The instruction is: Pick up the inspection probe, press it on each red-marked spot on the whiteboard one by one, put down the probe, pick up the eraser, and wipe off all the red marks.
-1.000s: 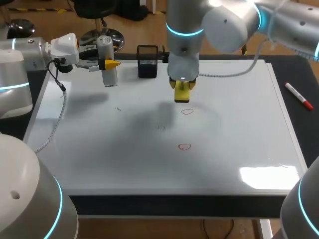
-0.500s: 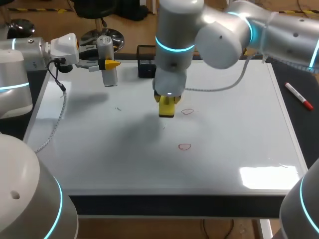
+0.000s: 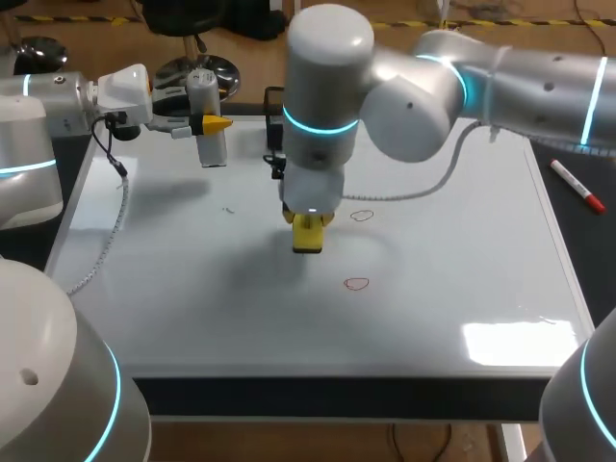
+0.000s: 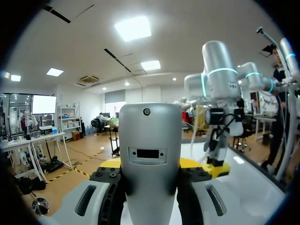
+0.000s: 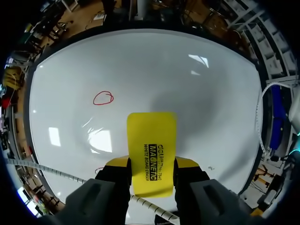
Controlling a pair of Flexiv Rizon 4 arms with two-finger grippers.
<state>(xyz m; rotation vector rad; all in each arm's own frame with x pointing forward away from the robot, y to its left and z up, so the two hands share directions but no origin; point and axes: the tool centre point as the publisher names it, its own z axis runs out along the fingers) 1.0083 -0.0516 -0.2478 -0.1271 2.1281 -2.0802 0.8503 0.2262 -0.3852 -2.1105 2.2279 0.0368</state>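
My left gripper [image 3: 214,124] hovers over the whiteboard's [image 3: 462,241] far left corner, shut on the upright grey inspection probe [image 3: 207,115]. In the left wrist view the probe [image 4: 150,159] fills the gap between the yellow tips. My right gripper [image 3: 308,226] points down at the board's middle, shut on the yellow eraser [image 3: 308,234], which is held above the surface. One red mark [image 3: 361,216] lies just right of the eraser, another red mark [image 3: 357,283] nearer the front. In the right wrist view the eraser [image 5: 151,152] sits between the fingers, with a red ring [image 5: 103,98] ahead.
A black holder [image 3: 272,101] stands at the board's far edge, partly hidden behind my right arm. A red marker pen [image 3: 577,185] lies on the dark table right of the board. A white cable trails along the board's left side.
My right arm has carried the eraser left and toward the front, from just behind the upper red mark to left of it. The left arm and probe have kept still.
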